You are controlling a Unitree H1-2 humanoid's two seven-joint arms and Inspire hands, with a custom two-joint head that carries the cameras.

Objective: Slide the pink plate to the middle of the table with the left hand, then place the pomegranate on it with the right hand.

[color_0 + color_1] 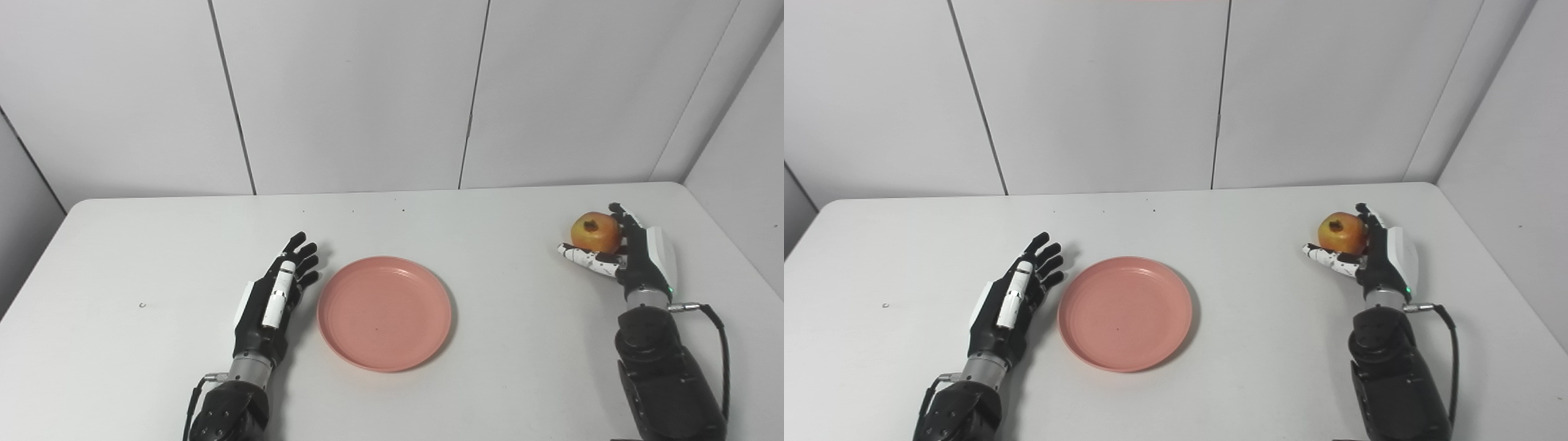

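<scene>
we are keeping our left hand [272, 300] upright on its side, fingers stretched out and apart, holding nothing, just beside the left rim of the pink plate [384, 313], which is lying near the middle of the desk, slightly toward the front edge. near the right edge, our right hand [634, 257] is cupping the pomegranate [594, 231], thumb and fingers wrapping loosely around it.

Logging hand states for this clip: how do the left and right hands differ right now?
The left hand is open, fingers extended, holding nothing beside the pink plate; the right hand cups the pomegranate. The left sits near the table's middle, the right near the right edge. Both are black with white parts.
</scene>
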